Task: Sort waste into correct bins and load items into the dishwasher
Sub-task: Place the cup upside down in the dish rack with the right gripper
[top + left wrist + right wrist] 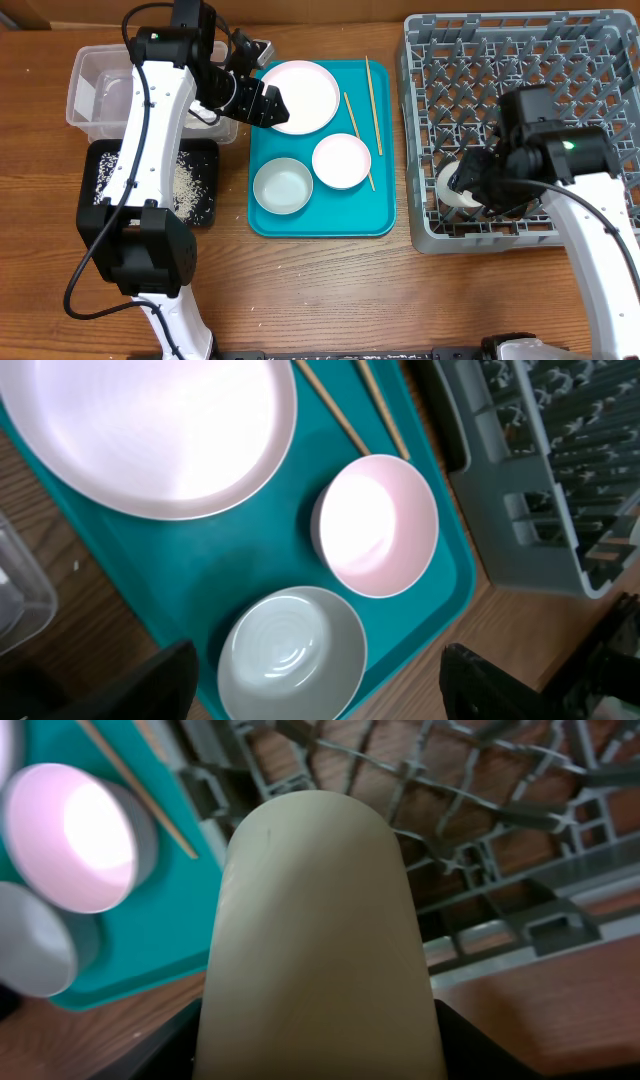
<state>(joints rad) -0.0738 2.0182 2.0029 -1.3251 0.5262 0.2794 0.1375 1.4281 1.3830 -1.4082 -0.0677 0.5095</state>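
My right gripper (468, 183) is shut on the small white cup (452, 186), which fills the right wrist view (315, 940), at the front left of the grey dish rack (520, 60). My left gripper (268, 103) is open and empty above the round plate (300, 95) on the teal tray (320, 220). Two white bowls (342, 160) (282, 185) and two chopsticks (372, 90) lie on the tray. In the left wrist view the plate (150, 430) and bowls (380, 525) (292, 652) show below. Rice grains (185, 185) lie in the black tray (205, 215). The wrapper and napkin are not visible.
The clear plastic tub (90, 90) stands at the back left, behind the black tray. The left arm (150, 130) reaches over both bins. The dish rack (560, 470) edge lies right of the teal tray.
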